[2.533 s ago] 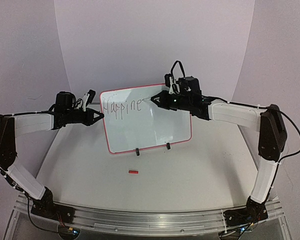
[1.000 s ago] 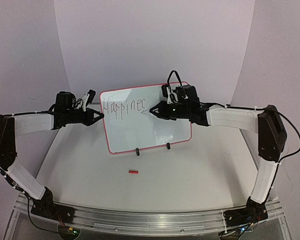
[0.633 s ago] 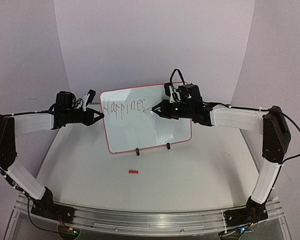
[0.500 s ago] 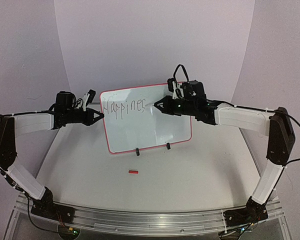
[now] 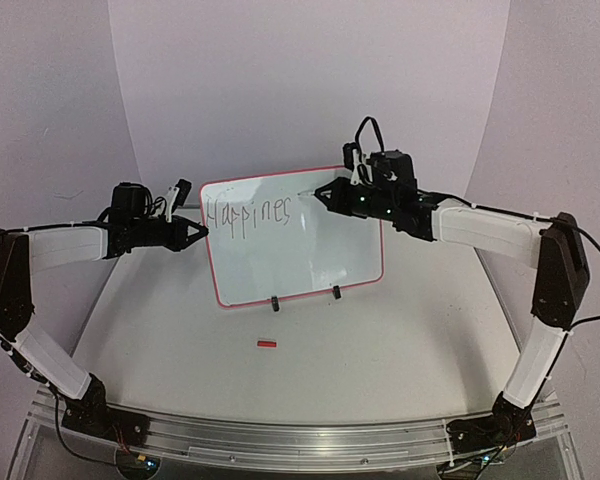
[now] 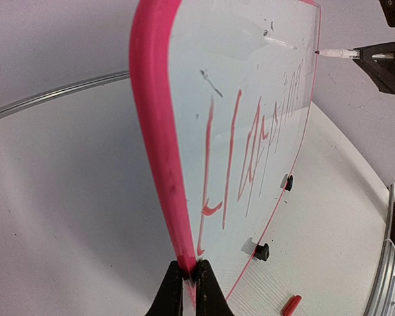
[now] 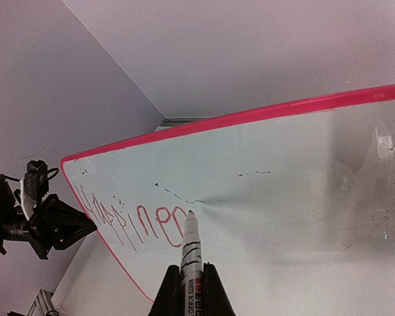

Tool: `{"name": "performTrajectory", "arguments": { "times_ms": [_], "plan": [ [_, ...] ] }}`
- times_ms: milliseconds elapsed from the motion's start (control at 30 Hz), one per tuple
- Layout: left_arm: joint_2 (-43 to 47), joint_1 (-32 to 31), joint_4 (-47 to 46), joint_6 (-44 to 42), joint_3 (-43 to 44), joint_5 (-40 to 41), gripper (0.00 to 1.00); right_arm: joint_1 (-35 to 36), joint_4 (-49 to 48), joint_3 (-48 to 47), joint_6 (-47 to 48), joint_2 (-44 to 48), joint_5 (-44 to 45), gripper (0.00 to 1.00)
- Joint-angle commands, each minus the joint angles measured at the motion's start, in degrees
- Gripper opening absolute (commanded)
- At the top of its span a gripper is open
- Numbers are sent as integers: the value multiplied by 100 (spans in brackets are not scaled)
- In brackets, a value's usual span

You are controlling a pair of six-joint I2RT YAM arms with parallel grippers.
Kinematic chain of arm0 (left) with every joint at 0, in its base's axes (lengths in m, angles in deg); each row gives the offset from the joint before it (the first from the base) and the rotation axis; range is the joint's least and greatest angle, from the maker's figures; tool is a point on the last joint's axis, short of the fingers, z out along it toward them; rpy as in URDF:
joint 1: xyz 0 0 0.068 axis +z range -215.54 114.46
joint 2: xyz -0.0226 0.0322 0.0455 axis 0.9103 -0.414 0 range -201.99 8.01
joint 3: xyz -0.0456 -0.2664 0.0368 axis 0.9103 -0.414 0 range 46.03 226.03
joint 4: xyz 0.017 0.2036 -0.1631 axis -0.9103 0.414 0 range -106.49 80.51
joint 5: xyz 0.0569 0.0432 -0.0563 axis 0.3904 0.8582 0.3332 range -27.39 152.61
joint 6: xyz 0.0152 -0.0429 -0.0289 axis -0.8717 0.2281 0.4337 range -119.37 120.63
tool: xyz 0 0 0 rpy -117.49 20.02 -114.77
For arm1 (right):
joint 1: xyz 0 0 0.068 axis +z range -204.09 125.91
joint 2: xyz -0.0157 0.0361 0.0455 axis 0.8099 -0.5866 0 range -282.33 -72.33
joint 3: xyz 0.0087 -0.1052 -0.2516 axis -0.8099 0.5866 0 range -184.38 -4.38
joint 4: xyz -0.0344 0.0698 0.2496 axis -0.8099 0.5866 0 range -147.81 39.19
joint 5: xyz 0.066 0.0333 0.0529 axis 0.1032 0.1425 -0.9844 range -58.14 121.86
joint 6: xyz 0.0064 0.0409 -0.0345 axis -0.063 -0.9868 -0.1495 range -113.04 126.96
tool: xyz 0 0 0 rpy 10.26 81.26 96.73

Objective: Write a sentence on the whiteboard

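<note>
The whiteboard (image 5: 300, 262) stands on two black feet at mid-table, its red frame also in the left wrist view (image 6: 159, 151). The sentence (image 5: 246, 213) reads "Happines" along the top left and shows in the right wrist view (image 7: 135, 224). My left gripper (image 5: 202, 232) is shut on the board's left edge (image 6: 189, 280). My right gripper (image 5: 325, 196) is shut on a white marker (image 7: 191, 247). The marker's tip sits just right of the last "s", near its top. I cannot tell whether the tip touches the board.
A small red marker cap (image 5: 267, 344) lies on the table in front of the board, also in the left wrist view (image 6: 290, 305). The board's feet (image 5: 274, 303) rest on the white table. A curved white backdrop stands behind.
The "s" was added after "Happine". My right gripper then moved up and to the right with the marker. The left arm and the board have not moved.
</note>
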Motion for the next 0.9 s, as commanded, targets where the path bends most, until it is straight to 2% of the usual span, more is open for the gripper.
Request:
{"name": "performTrajectory", "arguments": {
  "times_ms": [0,367,867],
  "plan": [
    [-27,-19,125,-363,199,224,0,-36,-135,-327,5,-189,55,0],
    [-34,-15,125,-373,204,230,0,-44,-120,-515,-66,-474,-218,0],
    [-47,-16,125,-366,217,223,0,-44,-67,-50,-156,-401,-304,0]
  ]
}}
